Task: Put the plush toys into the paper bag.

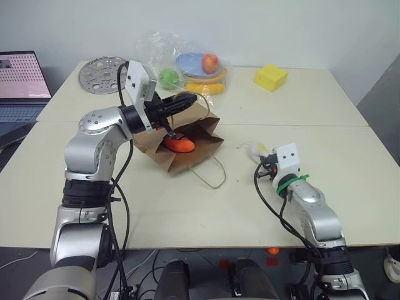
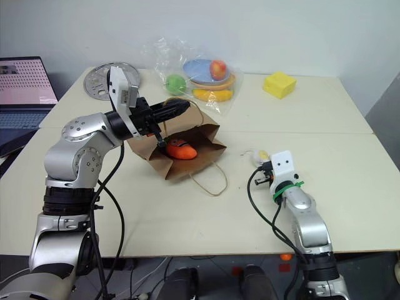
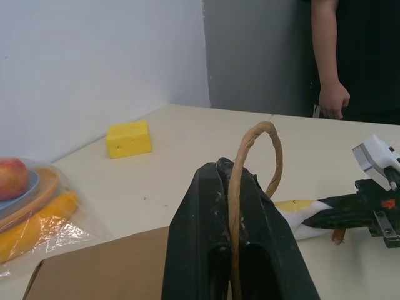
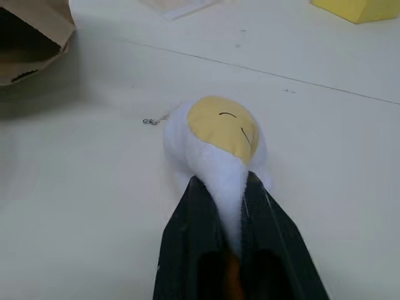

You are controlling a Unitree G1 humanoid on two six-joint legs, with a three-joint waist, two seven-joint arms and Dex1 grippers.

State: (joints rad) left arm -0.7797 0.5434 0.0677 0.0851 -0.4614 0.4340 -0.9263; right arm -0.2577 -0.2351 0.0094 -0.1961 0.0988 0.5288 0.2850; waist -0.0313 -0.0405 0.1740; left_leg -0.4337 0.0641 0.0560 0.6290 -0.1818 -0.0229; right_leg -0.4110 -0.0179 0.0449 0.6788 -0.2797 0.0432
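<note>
- On the table [image 1: 187,206], our left gripper [image 3: 236,187] is clamped on a loop handle [image 3: 259,140] of the paper bag [image 1: 181,140], holding its mouth open.
- Inside it lies the orange carrot toy [image 1: 178,144].
- Our right gripper [image 4: 228,200] pinches the white egg toy [image 4: 215,134], which rests on the table right of the bag.

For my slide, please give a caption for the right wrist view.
Right end effector shut on the egg toy lying on the table.
</note>
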